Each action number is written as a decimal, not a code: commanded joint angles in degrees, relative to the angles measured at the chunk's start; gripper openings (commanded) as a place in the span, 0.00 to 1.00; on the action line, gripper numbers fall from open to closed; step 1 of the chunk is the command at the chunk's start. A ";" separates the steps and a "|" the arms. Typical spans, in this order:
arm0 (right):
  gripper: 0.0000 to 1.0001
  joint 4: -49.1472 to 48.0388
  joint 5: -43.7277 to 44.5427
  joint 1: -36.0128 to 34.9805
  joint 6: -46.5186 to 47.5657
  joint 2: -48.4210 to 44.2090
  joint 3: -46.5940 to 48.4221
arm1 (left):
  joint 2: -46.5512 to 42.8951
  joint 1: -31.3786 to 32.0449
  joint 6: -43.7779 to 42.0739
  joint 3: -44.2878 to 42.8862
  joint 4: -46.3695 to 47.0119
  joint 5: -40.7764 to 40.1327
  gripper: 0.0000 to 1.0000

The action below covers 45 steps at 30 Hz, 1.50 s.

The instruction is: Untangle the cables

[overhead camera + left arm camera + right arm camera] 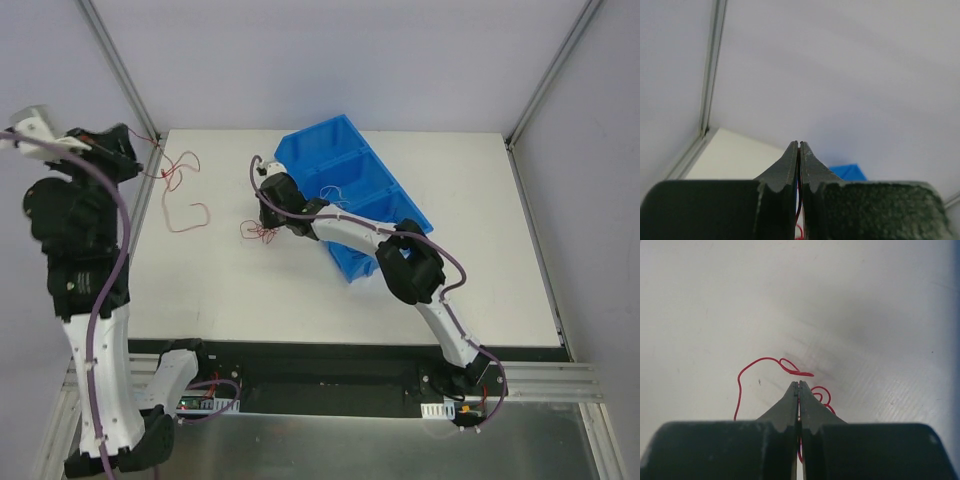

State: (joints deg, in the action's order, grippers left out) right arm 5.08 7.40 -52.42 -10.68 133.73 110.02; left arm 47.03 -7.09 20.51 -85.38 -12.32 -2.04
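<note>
I work in a robotics lab cell: a white table (480, 260) closed in by plain pale walls (320, 60), aluminium frame posts (118, 62) and a metal mounting rail (545, 377).

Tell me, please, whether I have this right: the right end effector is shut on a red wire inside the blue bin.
Not quite: the right end effector is shut on the red wire on the white table beside the blue bin, as the top external view shows.

Red cable (166, 178) strung from left tool (799, 145) to tabletop (300, 300); blue bin (330, 135) beside right tool (798, 385); front half open.
</note>
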 commanded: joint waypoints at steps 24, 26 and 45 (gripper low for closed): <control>0.00 -26.44 -40.88 13.93 -17.36 -14.90 -12.72 | 13.08 -1.87 1.10 31.59 2.74 11.25 0.00; 0.00 -26.61 -41.41 14.02 -17.62 -15.08 -12.63 | 14.05 -1.96 1.46 31.51 2.74 13.20 0.00; 0.01 -14.76 -28.07 15.33 -5.06 -12.27 -0.87 | 22.58 -5.21 6.99 28.96 2.03 31.29 0.00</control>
State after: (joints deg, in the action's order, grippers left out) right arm -11.07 -25.78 -37.98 -20.29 121.62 101.32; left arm 68.07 -11.73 25.43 -53.74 -12.25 21.65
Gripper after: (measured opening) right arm 0.008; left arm 0.003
